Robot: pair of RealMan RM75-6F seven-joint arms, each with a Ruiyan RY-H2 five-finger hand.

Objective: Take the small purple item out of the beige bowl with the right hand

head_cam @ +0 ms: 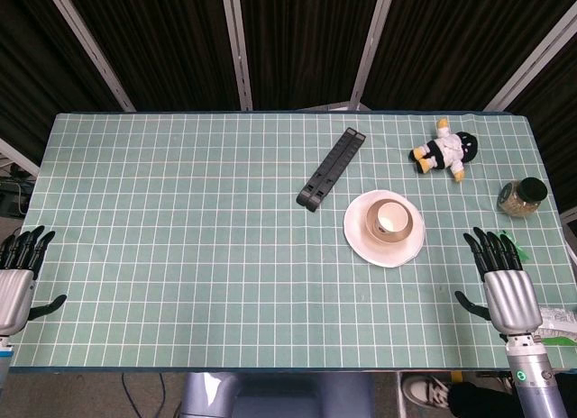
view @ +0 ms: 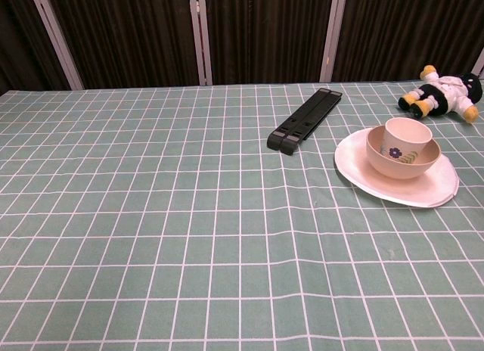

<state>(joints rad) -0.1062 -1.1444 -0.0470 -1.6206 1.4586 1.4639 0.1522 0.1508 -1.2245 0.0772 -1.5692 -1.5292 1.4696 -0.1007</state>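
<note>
Right hand: your right hand [head_cam: 501, 276] hangs at the near right edge of the surface [head_cam: 180, 238], fingers spread and pointing away from you, holding nothing. It shows only in the head view.
Left hand: your left hand [head_cam: 18, 274] sits at the near left edge, fingers spread too, with nothing in it.
Beige bowl: the beige bowl [view: 401, 152] stands on a white plate [view: 355, 166], right of centre and well apart from your right hand.
Inside the bowl: a small cup-shaped item [view: 407, 130] stands upright in it. It looks pale pinkish, and you cannot tell its exact colour here.
Black bar: a long black folded bar [head_cam: 331, 168] lies at a slant just left of the plate, not touching it.
Plush toy: a penguin plush [head_cam: 444, 150] lies beyond the plate, toward the far right.
Jar: a small jar with a dark lid [head_cam: 520, 198] stands upright near the right edge.
</note>
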